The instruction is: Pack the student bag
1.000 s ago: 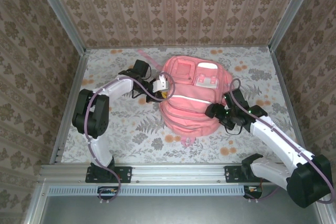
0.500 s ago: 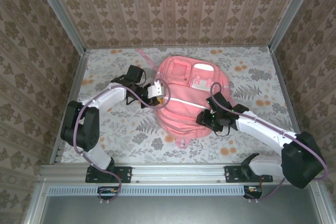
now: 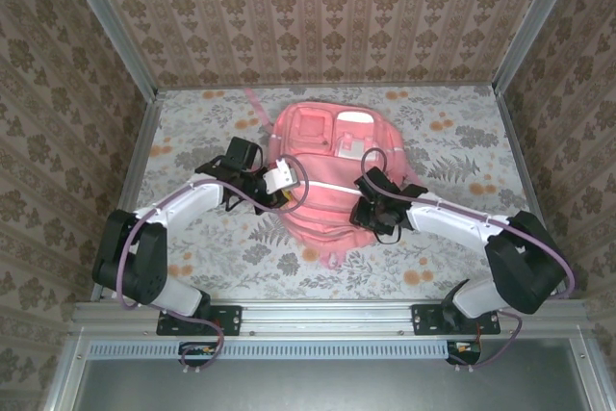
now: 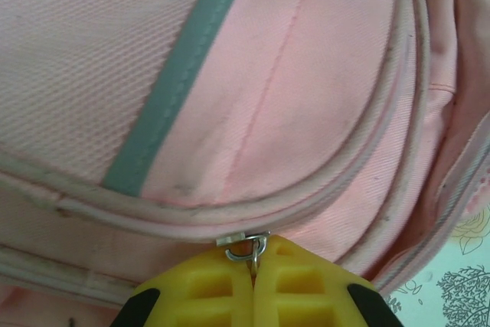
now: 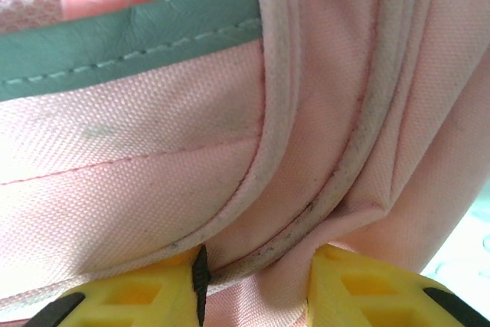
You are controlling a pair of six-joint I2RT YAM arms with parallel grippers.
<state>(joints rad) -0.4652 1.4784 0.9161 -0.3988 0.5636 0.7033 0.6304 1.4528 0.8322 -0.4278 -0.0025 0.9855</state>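
The student bag (image 3: pixel 327 156), a big pink backpack with white patches on its front pockets, lies in the middle of the table. My left gripper (image 3: pixel 292 193) is at the bag's left side. In the left wrist view its yellow fingers (image 4: pixel 200 292) are shut on the metal zipper pull (image 4: pixel 251 244), under a curved seam and the pale strip (image 4: pixel 176 74). My right gripper (image 3: pixel 359 211) presses into the bag's right lower side. In the right wrist view a bunched fold of the bag's seam (image 5: pixel 260 266) fills the gap between its yellow fingers (image 5: pixel 145 292).
A floral cloth (image 3: pixel 202 113) covers the table. Patterned walls stand close on three sides, and a metal rail (image 3: pixel 318 317) runs along the front. A pink strap (image 3: pixel 256 103) trails behind the bag and another (image 3: pixel 332 259) in front.
The bag has slid to the left. My right gripper has reached left and further in along the bag's side. My left gripper has moved slightly nearer, holding the bag's left edge.
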